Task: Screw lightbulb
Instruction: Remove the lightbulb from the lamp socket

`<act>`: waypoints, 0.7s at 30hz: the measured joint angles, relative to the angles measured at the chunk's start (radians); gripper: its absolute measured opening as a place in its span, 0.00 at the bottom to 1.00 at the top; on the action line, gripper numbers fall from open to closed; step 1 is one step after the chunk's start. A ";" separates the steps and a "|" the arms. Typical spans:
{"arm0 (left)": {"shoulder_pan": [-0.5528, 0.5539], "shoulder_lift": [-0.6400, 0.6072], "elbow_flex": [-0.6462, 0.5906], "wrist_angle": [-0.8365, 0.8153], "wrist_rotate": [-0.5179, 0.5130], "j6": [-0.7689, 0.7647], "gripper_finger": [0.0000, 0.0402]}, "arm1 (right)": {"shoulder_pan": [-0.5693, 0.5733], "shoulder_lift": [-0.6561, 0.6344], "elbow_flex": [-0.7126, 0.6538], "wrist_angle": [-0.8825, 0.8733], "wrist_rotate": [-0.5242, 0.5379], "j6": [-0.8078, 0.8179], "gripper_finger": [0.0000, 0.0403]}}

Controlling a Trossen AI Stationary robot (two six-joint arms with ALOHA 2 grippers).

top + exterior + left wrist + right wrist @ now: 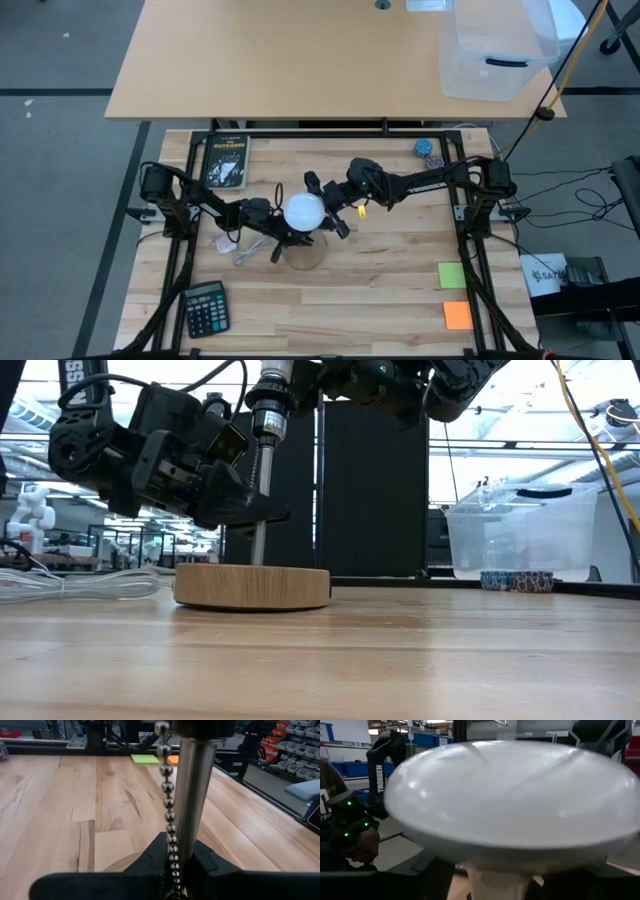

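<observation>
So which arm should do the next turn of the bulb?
Right, probably. The right gripper already straddles the lightbulb above the lamp, while the left gripper is clamped on the lamp's metal post, steadying it.

Legible markings: two items
Book [227, 161] on the bench, dark cover: title "OUTSIDERS". Far robot arm [379, 775], black upright link: vertical white lettering "TROSSEN". Calculator key legends unreadable.

The high camera is looking straight down; the low one is sitting level, both catching the lamp base [252, 586].
</observation>
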 joint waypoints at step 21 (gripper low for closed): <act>0.000 0.001 0.002 0.003 -0.227 -0.028 0.08 | -0.017 -0.181 -0.001 -0.460 0.245 -0.165 0.71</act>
